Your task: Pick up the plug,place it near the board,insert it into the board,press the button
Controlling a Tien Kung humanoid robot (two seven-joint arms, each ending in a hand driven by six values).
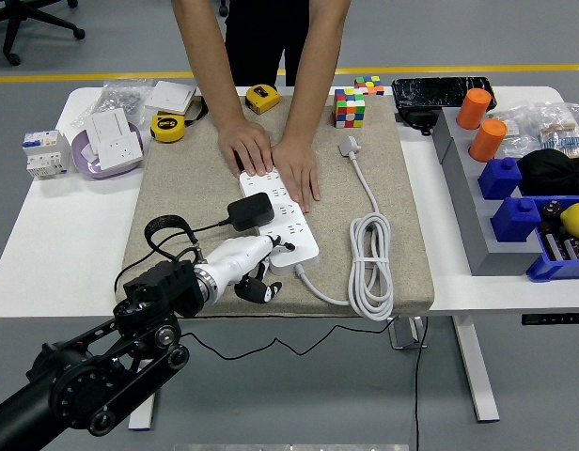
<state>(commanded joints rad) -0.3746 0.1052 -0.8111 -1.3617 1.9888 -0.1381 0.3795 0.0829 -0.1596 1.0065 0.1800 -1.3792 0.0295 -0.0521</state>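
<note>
From the head view, my left hand (255, 266) reaches in from the lower left over the near edge of the beige mat (177, 193). One finger is stretched forward with its tip at the near end of the white board (278, 216), by the button there; I cannot tell whether it is actually touching the button. My other fingers (258, 288) are curled under, and the hand holds nothing.

The black plug (250, 210) sits on the left side of the board, seemingly seated in a socket, with its black cord (167, 230) looping off to the left across the mat.

At the far side of the tabletop (54, 240) a person leans in, both hands pressed flat on the far end of the board: one hand (245, 148) to the left, the other hand (297, 173) just beside it.

The board's own white cable (371, 268) lies coiled on the mat to the right, its white plug end (349, 145) near a colour cube (349, 107).
</note>
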